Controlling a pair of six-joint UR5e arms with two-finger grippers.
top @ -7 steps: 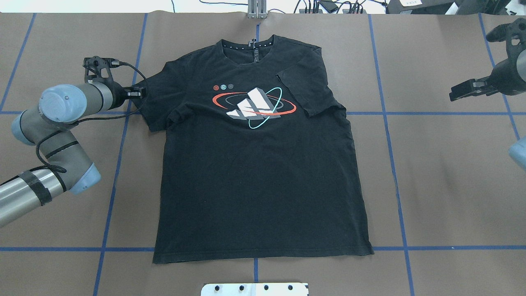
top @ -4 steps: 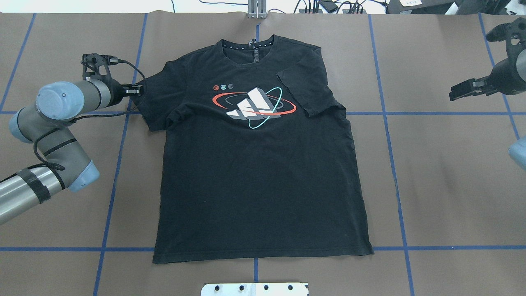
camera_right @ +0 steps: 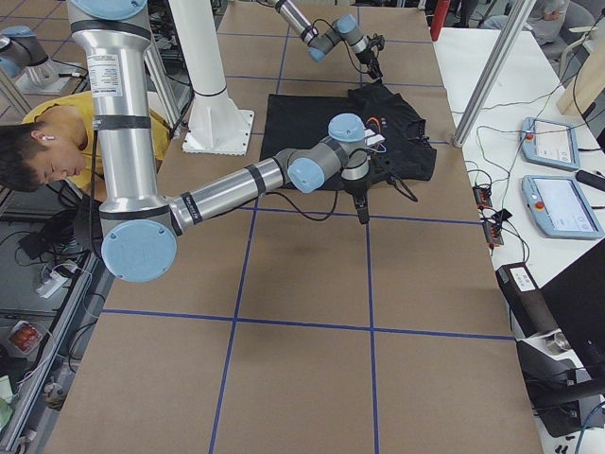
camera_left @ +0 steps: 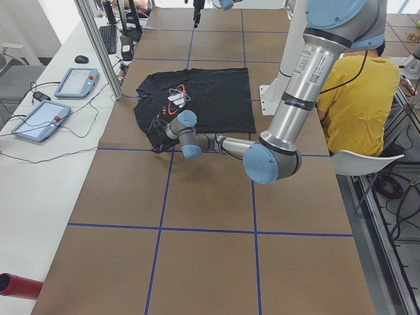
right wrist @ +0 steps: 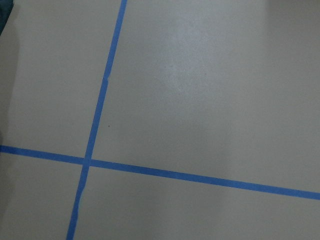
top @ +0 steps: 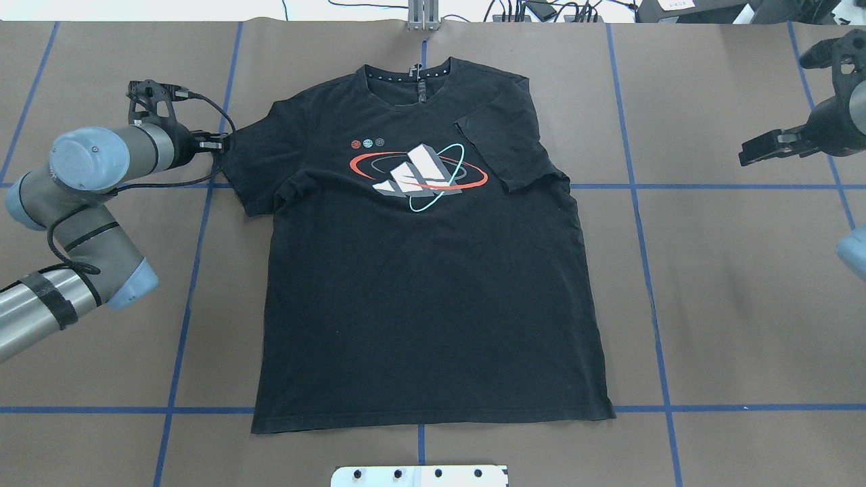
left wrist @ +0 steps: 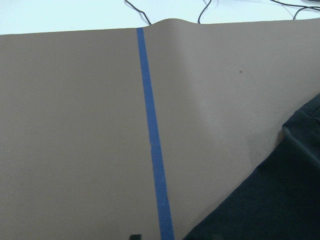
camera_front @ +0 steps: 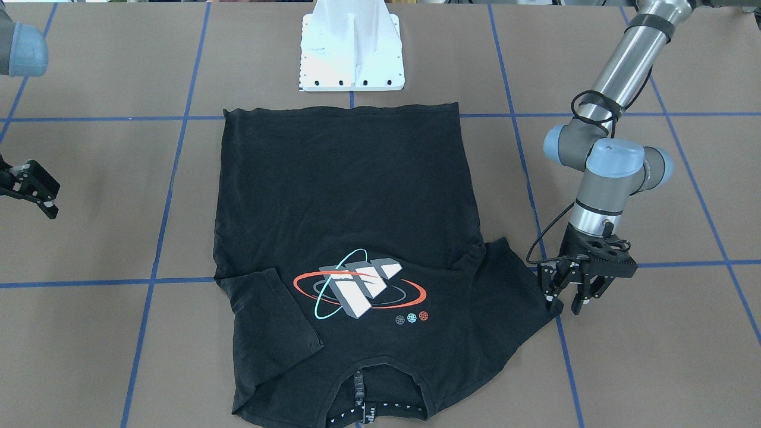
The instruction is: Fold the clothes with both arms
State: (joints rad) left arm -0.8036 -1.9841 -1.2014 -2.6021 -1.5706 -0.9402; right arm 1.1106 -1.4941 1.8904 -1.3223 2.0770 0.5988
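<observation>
Your left gripper (top: 220,143) touches the T-shirt (top: 426,304) at a sleeve hem, pinching or not you can't tell; it lies flat in the middle of the table (top: 731,304), collar toward the far edge, one sleeve folded in, so most folding remains.

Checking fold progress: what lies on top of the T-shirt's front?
One sleeve is folded inward onto the T-shirt, beside the graphic, which is uncovered. The fabric beneath that sleeve is hidden.

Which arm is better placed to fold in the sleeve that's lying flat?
Left. The left end effector sits at the edge of the flat sleeve; the right end effector hangs well clear of the T-shirt, on the side whose sleeve is already folded in.
</observation>
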